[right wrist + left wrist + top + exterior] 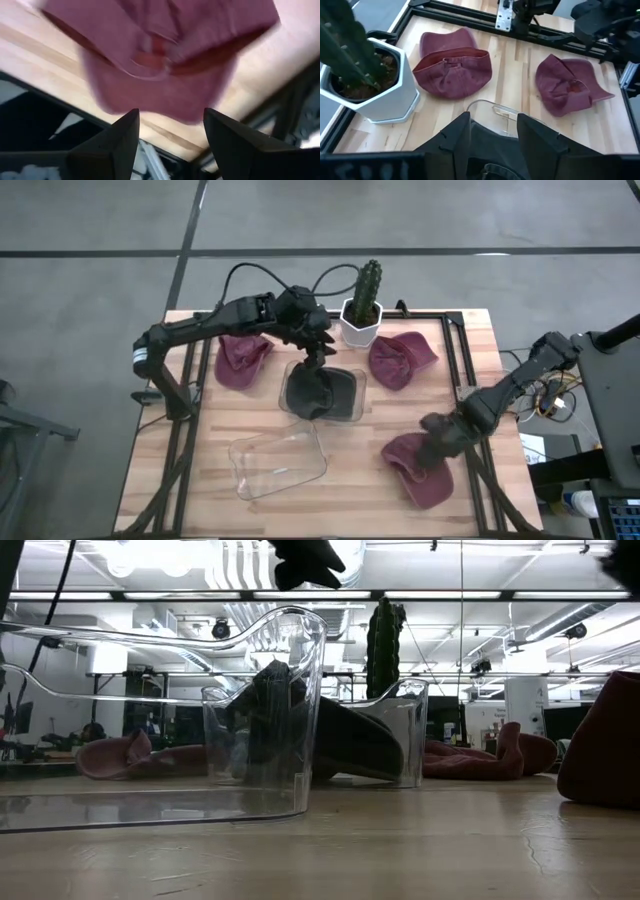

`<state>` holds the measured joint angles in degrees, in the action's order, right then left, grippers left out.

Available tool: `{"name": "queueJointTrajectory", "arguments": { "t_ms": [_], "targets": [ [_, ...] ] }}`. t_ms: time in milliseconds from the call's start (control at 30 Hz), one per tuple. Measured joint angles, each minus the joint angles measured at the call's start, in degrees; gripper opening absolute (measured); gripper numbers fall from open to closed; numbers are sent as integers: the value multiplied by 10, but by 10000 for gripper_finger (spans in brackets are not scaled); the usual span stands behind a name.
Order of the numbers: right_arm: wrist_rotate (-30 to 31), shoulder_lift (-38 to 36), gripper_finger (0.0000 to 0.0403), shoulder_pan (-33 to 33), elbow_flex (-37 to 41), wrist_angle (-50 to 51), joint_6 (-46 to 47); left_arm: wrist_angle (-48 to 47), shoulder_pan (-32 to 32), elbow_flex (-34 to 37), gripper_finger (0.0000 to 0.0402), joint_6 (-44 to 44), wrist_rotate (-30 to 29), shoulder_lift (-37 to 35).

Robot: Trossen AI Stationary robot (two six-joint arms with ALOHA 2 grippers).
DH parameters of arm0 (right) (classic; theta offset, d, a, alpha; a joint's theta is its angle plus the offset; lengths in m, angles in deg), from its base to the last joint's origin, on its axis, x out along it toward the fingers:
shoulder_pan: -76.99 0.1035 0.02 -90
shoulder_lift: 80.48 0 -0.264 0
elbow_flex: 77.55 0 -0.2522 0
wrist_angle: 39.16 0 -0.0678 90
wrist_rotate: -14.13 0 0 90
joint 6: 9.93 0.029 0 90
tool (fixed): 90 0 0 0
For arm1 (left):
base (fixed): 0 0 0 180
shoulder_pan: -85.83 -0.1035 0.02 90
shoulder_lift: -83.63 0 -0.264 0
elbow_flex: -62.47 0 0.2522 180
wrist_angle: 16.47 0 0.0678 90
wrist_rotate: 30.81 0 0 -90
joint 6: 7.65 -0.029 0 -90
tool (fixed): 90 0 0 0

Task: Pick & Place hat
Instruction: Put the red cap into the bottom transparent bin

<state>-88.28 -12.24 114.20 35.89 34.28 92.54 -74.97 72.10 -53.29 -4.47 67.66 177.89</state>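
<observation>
A dark hat [318, 395] [340, 735] lies inside a clear plastic bin [355, 375] [492, 105] at the table's middle, resting on the bin's floor and leaning on its wall. My left gripper [318, 365] [493, 117] hangs open above it, clear of the bin in the low view [305, 562]. A maroon hat [425, 475] [160, 55] lies on the table's near right part. My right gripper [435, 445] [171, 112] is open just over that hat's far edge; I see no touch.
A second clear bin [280, 460] [150, 710] lies empty on the near left. Two more maroon hats lie at the far left [240, 360] and far right [400, 360] [452, 67]. A cactus in a white pot [362, 315] [375, 95] stands at the far edge.
</observation>
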Motion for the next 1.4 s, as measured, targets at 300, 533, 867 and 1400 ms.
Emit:
{"name": "queueJointTrajectory", "arguments": {
  "t_ms": [300,533,867,1400],
  "targets": [
    [4,0,215,99,61,-31,146,7,9,0,153,2,0,0],
    [31,0,215,127,114,-86,195,7,9,1,153,5,0,0],
    [38,1,215,128,195,-231,216,4,11,1,153,14,0,0],
    [68,1,62,128,225,-275,210,4,11,1,153,14,0,0]
  ]
}}
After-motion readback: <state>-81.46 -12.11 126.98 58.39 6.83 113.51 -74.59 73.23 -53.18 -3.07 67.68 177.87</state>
